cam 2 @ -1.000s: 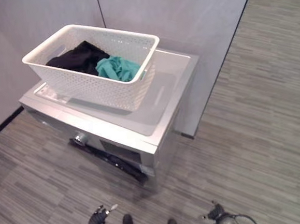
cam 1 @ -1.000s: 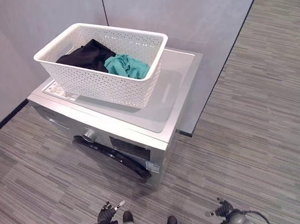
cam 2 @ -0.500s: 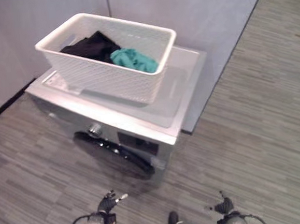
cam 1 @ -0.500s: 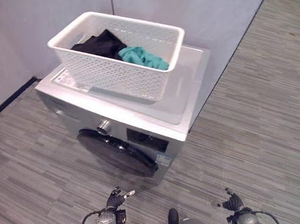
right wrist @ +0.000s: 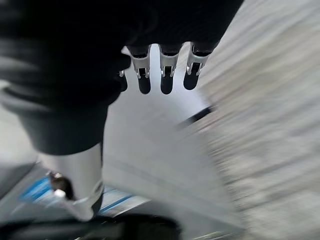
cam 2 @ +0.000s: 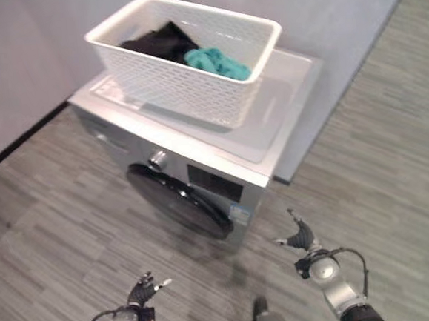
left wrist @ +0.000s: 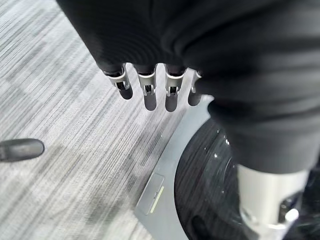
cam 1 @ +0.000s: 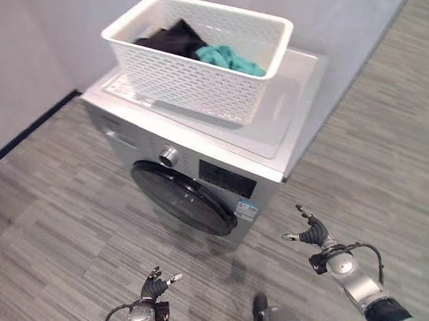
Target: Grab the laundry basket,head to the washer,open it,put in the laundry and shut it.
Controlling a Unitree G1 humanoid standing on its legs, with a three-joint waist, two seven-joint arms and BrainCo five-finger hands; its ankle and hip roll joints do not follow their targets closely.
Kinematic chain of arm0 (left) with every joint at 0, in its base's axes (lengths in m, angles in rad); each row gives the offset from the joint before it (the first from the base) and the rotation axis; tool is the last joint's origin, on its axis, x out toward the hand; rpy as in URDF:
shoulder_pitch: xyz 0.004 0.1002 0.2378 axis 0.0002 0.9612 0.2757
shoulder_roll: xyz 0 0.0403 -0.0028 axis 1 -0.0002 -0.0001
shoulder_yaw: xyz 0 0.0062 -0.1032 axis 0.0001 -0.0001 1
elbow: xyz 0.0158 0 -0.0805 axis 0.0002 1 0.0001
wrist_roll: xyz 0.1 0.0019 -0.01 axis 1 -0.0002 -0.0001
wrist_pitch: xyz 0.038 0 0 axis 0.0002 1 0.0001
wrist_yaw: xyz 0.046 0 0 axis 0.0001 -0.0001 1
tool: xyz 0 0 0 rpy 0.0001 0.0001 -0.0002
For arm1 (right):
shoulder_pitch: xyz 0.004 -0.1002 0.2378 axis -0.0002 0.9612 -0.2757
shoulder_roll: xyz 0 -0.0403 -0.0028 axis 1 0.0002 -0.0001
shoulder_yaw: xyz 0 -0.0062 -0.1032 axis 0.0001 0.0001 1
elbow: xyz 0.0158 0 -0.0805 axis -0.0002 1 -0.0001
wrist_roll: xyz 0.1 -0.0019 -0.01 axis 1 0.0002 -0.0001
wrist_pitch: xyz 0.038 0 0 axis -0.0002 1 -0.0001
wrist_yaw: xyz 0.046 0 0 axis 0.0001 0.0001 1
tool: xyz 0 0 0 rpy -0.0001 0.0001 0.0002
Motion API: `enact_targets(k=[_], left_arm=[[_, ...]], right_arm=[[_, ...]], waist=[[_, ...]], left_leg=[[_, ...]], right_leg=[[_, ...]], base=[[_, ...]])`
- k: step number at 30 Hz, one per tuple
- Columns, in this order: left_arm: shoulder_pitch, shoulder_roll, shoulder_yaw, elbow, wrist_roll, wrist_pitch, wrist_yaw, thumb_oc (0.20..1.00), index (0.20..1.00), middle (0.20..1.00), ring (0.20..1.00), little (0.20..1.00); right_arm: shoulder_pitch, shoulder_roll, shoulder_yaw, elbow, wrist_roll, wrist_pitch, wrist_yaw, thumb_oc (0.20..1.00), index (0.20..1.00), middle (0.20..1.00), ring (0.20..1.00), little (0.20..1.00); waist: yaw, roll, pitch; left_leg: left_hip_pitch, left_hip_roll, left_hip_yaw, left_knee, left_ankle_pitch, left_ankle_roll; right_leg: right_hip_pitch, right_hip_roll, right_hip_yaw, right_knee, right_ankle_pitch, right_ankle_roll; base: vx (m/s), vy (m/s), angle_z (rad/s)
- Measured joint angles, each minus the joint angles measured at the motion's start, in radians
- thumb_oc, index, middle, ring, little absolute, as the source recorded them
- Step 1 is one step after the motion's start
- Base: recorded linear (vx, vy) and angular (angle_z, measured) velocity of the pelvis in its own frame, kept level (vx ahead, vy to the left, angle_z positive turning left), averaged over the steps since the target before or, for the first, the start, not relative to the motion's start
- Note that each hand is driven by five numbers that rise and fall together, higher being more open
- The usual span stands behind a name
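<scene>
A white perforated laundry basket stands on top of the silver washer. It holds a black garment and a teal garment. The washer's round dark door sits flat against its front, below a silver knob. My right hand hovers open, low and just right of the washer's front corner. Down near the floor in front of the door is my left hand, also open and holding nothing. In the left wrist view its fingers point at the floor beside the door.
Grey wall panels stand behind and to the left of the washer, with a dark baseboard at the left. Grey striped flooring stretches out to the right and in front.
The camera has moved, so the washer's front and door now face me more. My right hand has risen towards the washer's front right corner. The left hand stays low.
</scene>
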Motion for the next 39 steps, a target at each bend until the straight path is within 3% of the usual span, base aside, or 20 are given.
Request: enact_targets(k=[1,2,5,6,7,10,20,28,31,36,39], left_arm=[[0.019,-0.004,0.009,-0.001,0.0,-0.001,0.0,1.0,1.0,1.0,1.0,1.0],[0.026,-0.009,0.008,-0.004,0.0,0.0,-0.001,1.0,1.0,1.0,1.0,1.0],[0.029,-0.017,0.005,-0.01,0.0,0.0,-0.003,1.0,1.0,1.0,1.0,1.0],[0.058,-0.043,0.009,-0.026,-0.004,-0.006,0.0,1.0,1.0,1.0,1.0,1.0],[0.076,-0.036,0.006,-0.047,-0.004,-0.007,-0.002,1.0,1.0,1.0,1.0,1.0],[0.058,-0.032,-0.027,-0.065,-0.001,-0.003,-0.007,1.0,1.0,1.0,1.0,1.0],[0.035,-0.033,-0.062,-0.066,-0.004,-0.006,0.0,1.0,1.0,1.0,1.0,1.0],[0.001,-0.029,-0.08,-0.067,-0.014,-0.01,0.005,1.0,1.0,1.0,1.0,1.0],[-0.03,-0.031,-0.082,-0.03,-0.041,-0.011,0.013,1.0,1.0,1.0,1.0,1.0],[-0.067,-0.038,-0.078,-0.004,-0.047,-0.009,0.046,1.0,1.0,1.0,1.0,1.0],[-0.093,-0.028,-0.068,0.014,-0.048,-0.008,0.065,1.0,1.0,1.0,1.0,1.0]], right_arm=[[-0.041,0.003,0.03,0.001,-0.001,-0.003,0.009,1.0,1.0,1.0,1.0,1.0],[-0.047,0.011,0.027,0.001,-0.001,-0.008,0.011,1.0,1.0,1.0,1.0,1.0],[-0.049,0.016,0.016,-0.001,-0.001,-0.008,0.01,1.0,1.0,1.0,1.0,1.0],[-0.059,0.029,0.062,0.004,0.012,0.013,0.006,1.0,1.0,1.0,1.0,1.0],[-0.069,0.053,0.125,0.006,0.03,0.02,0.009,1.0,1.0,1.0,1.0,1.0],[-0.06,0.115,0.158,0.038,0.071,0.035,0.009,1.0,1.0,1.0,1.0,1.0],[-0.153,0.111,0.159,0.154,0.141,0.033,-0.032,1.0,1.0,1.0,1.0,1.0],[-0.317,0.111,0.142,0.312,0.225,0.037,-0.106,1.0,1.0,1.0,1.0,1.0],[-0.4,0.106,0.143,0.368,0.267,0.072,-0.135,1.0,1.0,1.0,1.0,1.0],[-0.396,0.106,0.216,0.355,0.277,0.085,-0.146,1.0,1.0,1.0,1.0,1.0],[-0.391,0.107,0.314,0.304,0.288,0.103,-0.145,1.0,1.0,1.0,1.0,1.0]], waist=[[0.008,-0.005,-0.002],[0.012,-0.016,0.002],[0.012,-0.041,0.004],[0.012,-0.01,-0.007],[0.01,-0.02,-0.024],[0.014,-0.047,-0.022],[0.015,0.018,0.028],[0.023,0.054,0.115],[0.035,0.062,0.13],[0.045,0.059,0.132],[0.046,0.013,0.152]], left_leg=[[-0.029,0.02,0.007,0.047,0.006,0.007],[-0.056,0.024,0.005,0.08,0.006,0.013],[-0.074,0.009,0.006,0.014,0.007,0.016],[-0.089,0.021,0.002,-0.033,0.087,0.009],[-0.094,0.035,0.004,-0.033,0.082,-0.039],[-0.116,0.028,-0.027,-0.058,0.098,-0.06],[-0.194,0.001,-0.063,-0.061,0.118,-0.051],[-0.254,0.001,-0.103,-0.061,0.141,-0.055],[-0.268,0.003,-0.104,-0.062,0.145,-0.057],[-0.268,0.01,-0.104,-0.055,0.144,-0.057],[-0.318,0.011,-0.104,0.059,0.133,-0.055]], right_leg=[[0.038,0.04,0.009,-0.09,0.045,-0.02],[0.052,0.042,0.013,-0.118,0.057,-0.037],[0.056,0.038,0.015,-0.136,0.064,-0.047],[0.066,0.074,0.007,-0.157,0.066,-0.044],[0.079,0.092,0.008,-0.214,0.089,-0.042],[0.058,0.092,-0.014,-0.217,0.094,-0.045],[0.003,0.069,-0.034,-0.217,0.107,-0.027],[-0.036,0.073,-0.07,-0.217,0.118,-0.039],[-0.055,0.076,-0.071,-0.217,0.122,-0.043],[-0.053,0.084,-0.071,-0.217,0.12,-0.048],[-0.044,0.074,-0.051,-0.216,0.12,-0.064]], base=[[0.0,0.0,-0.14],[0.0,0.0,-0.14],[-0.01,-0.091,-0.02],[-0.02,-0.14,-0.09],[-0.04,-0.004,-0.06],[-0.05,0.006,0.24],[-0.05,0.008,0.09],[-0.01,0.039,0.13],[0.02,0.018,0.0],[0.0,-0.003,-0.02],[-0.02,-0.024,-0.15]])
